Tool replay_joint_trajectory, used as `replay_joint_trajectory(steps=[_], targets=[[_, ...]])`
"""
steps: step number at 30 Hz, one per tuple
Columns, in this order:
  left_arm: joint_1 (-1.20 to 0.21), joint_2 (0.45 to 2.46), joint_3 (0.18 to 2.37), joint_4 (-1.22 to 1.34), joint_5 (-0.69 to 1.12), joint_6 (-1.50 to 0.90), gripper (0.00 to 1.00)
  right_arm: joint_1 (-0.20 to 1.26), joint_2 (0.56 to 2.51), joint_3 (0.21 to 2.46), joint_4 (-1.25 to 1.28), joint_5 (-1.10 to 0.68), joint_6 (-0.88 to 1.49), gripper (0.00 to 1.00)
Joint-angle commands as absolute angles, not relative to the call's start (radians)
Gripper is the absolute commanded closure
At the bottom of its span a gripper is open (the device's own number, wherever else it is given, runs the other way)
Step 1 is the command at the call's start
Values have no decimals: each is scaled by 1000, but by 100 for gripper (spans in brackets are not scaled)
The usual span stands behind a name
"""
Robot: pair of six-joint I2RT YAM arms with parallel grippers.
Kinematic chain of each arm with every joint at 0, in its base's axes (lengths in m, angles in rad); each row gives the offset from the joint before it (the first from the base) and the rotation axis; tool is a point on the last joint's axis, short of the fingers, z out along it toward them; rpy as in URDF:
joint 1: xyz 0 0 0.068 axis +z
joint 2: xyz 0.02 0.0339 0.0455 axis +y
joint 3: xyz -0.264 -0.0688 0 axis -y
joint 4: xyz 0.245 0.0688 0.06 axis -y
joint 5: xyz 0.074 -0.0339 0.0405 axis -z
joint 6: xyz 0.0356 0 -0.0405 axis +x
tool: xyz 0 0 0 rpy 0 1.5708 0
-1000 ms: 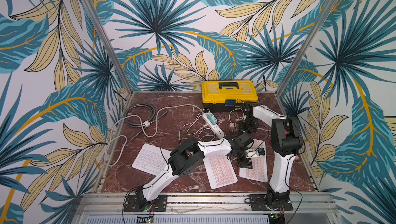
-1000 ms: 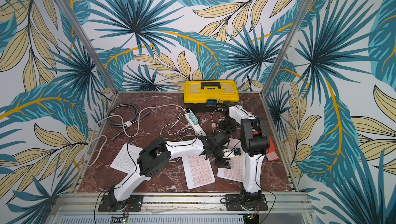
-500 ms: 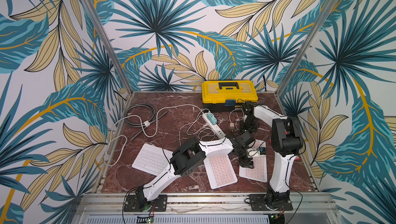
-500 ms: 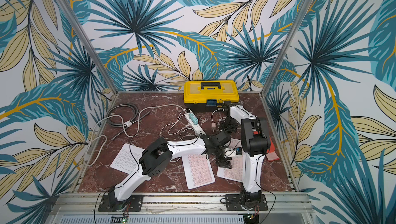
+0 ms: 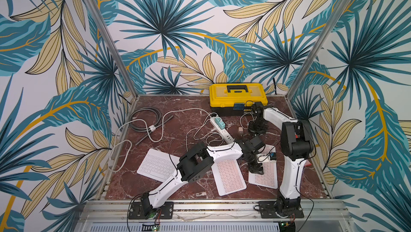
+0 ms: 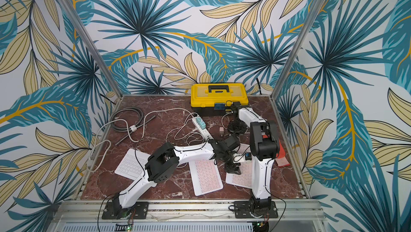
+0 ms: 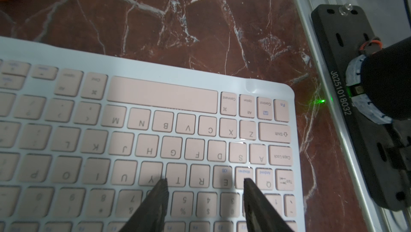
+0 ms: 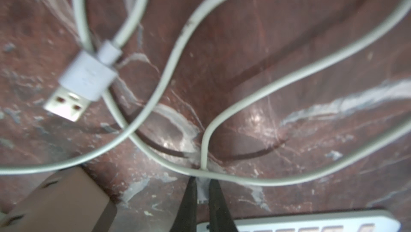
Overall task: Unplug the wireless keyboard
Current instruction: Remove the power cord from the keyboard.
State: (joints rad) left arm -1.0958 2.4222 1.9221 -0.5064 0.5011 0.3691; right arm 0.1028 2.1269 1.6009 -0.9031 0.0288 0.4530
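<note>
As the white keyboard with pink keys (image 5: 264, 176) lies front right on the red marble table (image 5: 124, 184), under the left gripper (image 7: 204, 182) with jaws half open and empty, the pull seems done. Only its wrist view shows the right gripper (image 8: 202, 181), well apart, pinching the small white plug (image 8: 201, 189) of the thin white cable (image 8: 205, 144); next, letting go.

Slightly lower left arm (image 5: 195, 164) elbow; tiny shift of left gripper (image 7: 204, 181)
</note>
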Motion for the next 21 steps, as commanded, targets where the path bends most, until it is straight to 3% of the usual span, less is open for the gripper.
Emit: replay_joint_trajectory(steps=[1, 5, 14, 16, 21], targets=[[-1103, 2500, 1893, -636, 462, 353, 44, 110, 2185, 1623, -878, 112, 375, 95], [-1096, 2490, 1887, -635, 451, 343, 43, 109, 2172, 1634, -886, 160, 304, 92], [-1047, 2360, 1916, -635, 366, 262, 40, 87, 2064, 1634, -932, 29, 250, 71], [-1036, 2325, 1928, -635, 357, 241, 40, 81, 2029, 1624, -933, 3, 244, 61], [-1014, 2241, 1914, -635, 316, 191, 37, 61, 1961, 1619, -960, -3, 230, 53]])
